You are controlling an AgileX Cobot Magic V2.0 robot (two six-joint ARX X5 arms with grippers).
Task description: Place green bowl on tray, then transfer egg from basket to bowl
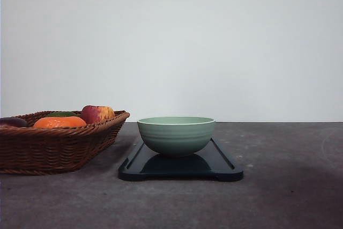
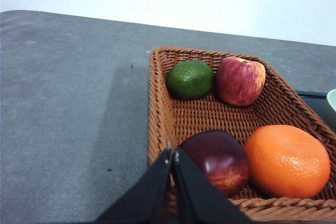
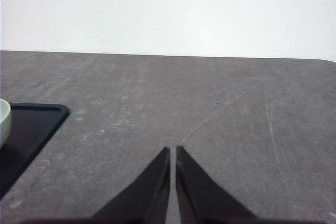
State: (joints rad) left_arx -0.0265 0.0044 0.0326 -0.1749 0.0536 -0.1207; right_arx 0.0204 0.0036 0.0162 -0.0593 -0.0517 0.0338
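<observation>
Now we log left gripper (image 2: 173, 153) closed, empty, tips above near rim of basket (image 2: 157, 108). Right gripper (image 3: 172, 150) closed, empty, over bare table (image 3: 210, 103). Green bowl (image 1: 176, 134) upright on tray (image 1: 225, 167), tray long axis running away from robot. Left wrist view reveals dark red oval item (image 2: 220, 161) lying beside orange fruit (image 2: 287, 160); we cannot confirm it is egg. Beyond: apple (image 2: 240, 80), green fruit (image 2: 190, 78).
</observation>
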